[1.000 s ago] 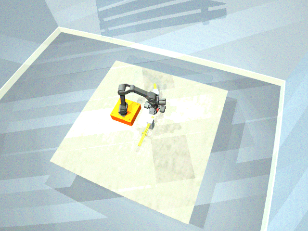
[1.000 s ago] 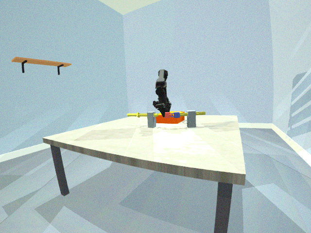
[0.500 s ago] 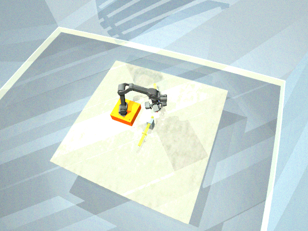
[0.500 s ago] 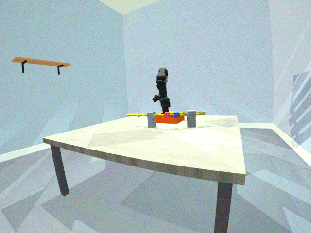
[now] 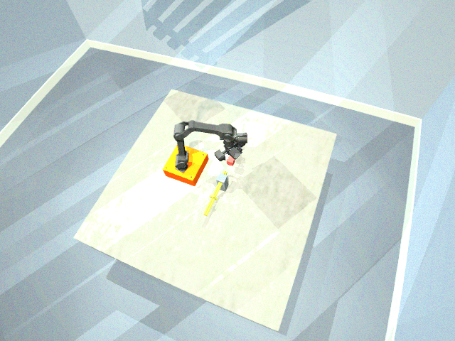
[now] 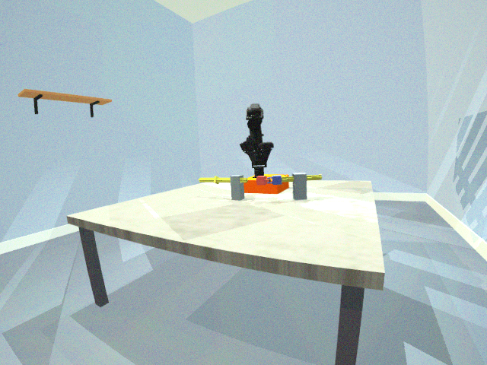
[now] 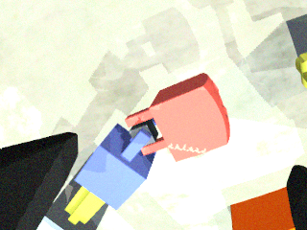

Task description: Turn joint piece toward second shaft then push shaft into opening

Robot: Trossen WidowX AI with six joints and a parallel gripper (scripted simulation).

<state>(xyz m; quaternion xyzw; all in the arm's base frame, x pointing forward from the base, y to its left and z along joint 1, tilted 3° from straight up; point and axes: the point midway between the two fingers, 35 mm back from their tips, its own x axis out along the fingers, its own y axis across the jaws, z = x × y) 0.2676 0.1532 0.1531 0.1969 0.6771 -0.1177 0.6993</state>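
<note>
The red joint piece [image 5: 230, 161] [image 6: 261, 180] [image 7: 192, 120] is hinged to a blue piece [image 6: 276, 179] [image 7: 112, 172] on the first yellow shaft [image 6: 314, 177] [image 7: 83, 206], which is fixed to a grey block [image 6: 299, 186]. The red piece points right and slightly up in the wrist view; its opening is hidden there. The second yellow shaft [image 5: 211, 205] [image 6: 208, 179] [image 7: 303, 69] runs through the other grey block [image 5: 222, 181] [image 6: 237, 187], its near end short of the red piece. My gripper [image 5: 227, 155] [image 7: 186, 162] is open and empty above the joint, fingers wide on either side.
The orange base [image 5: 187, 163] [image 6: 265, 185] [image 7: 264, 211] of the arm stands close beside the joint and the blocks. Everything rests on a pale table [image 5: 165, 234] [image 6: 314, 236]. A wooden shelf [image 6: 65, 96] hangs on the left wall.
</note>
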